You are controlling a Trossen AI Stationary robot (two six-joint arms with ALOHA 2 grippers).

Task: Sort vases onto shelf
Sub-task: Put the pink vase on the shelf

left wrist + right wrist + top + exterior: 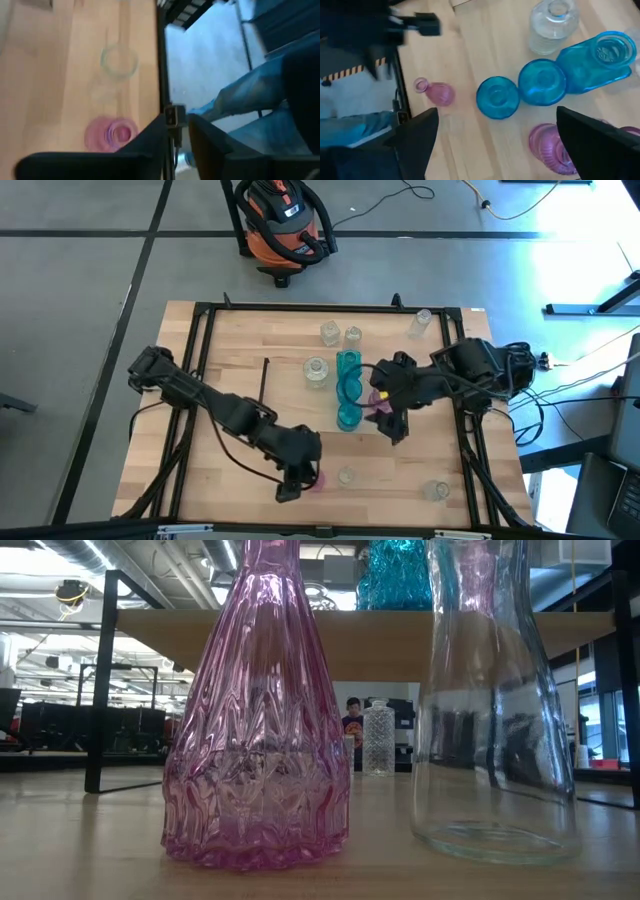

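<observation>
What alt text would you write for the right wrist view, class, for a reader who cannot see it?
Three teal-blue vases stand in a row on the light wooden board, seen from above between the right hand's open fingers. A pink vase stands nearest, a clear vase beyond, another small pink vase apart.

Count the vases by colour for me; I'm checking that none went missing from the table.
Clear vases: 6
Teal vases: 3
Pink vases: 2 for sure; a third may be hidden under the right gripper
Total: 11 in plain sight
</observation>
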